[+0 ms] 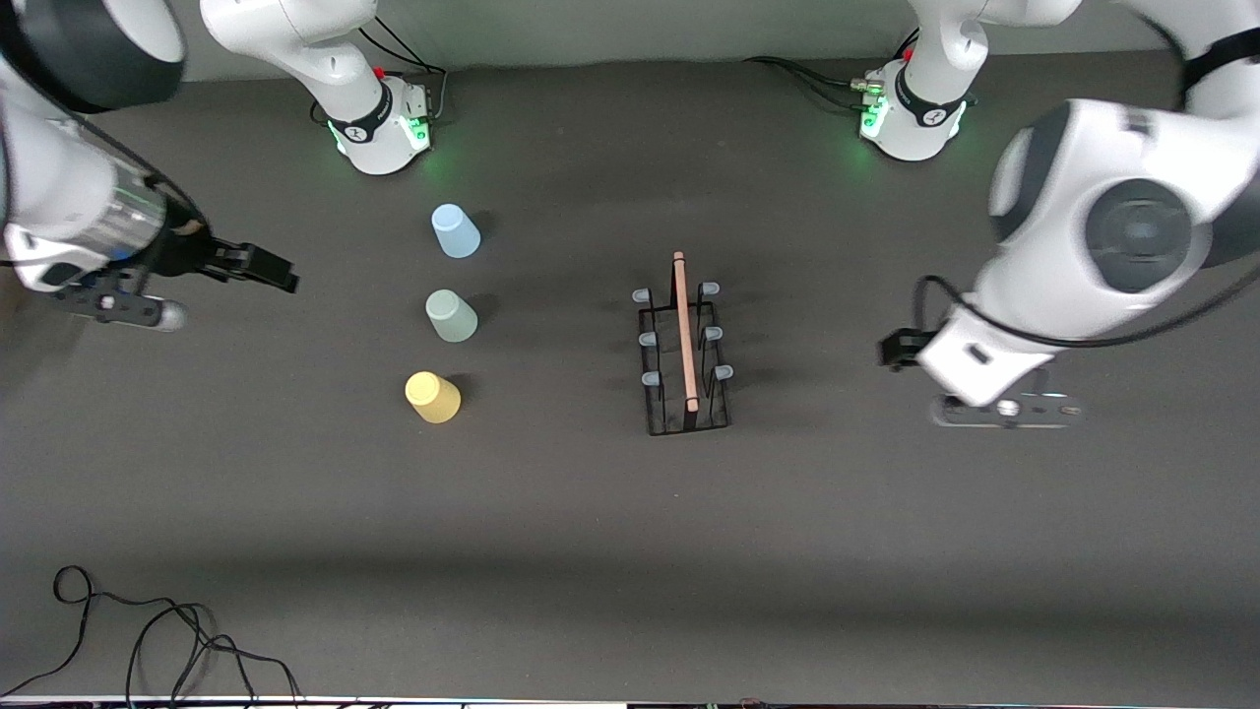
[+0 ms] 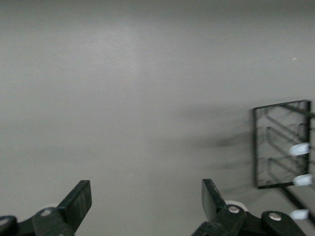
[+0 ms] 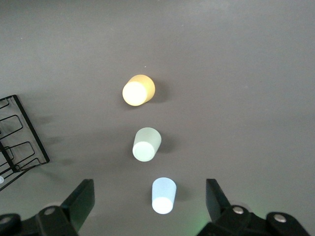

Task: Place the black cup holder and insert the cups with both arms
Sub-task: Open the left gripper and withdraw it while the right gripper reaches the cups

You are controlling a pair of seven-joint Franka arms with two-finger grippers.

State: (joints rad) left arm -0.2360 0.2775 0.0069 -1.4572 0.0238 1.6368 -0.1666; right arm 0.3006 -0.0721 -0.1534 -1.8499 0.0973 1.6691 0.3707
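The dark grey table (image 1: 630, 551) carries everything. Two white arms reach over it, one from each end. The left pincer (image 2: 146, 209) hangs over bare table at the left arm's end, beside the rack, its two fingers spread wide with nothing between them. The right pincer (image 3: 150, 209) hangs over the right arm's end, likewise spread and empty.

One black cup holder (image 1: 684, 350) stands upright near the middle of the table, with one wooden rod handle (image 1: 683, 330) along its top and six pale-tipped pegs, three on each side, all bare.

Three cups stand in a row toward the right arm's end, well apart from the holder, each bottom-up: the light blue cup (image 1: 455, 230) farthest from the front camera, the grey-green cup (image 1: 451, 315) between, the yellow cup (image 1: 432, 397) nearest.
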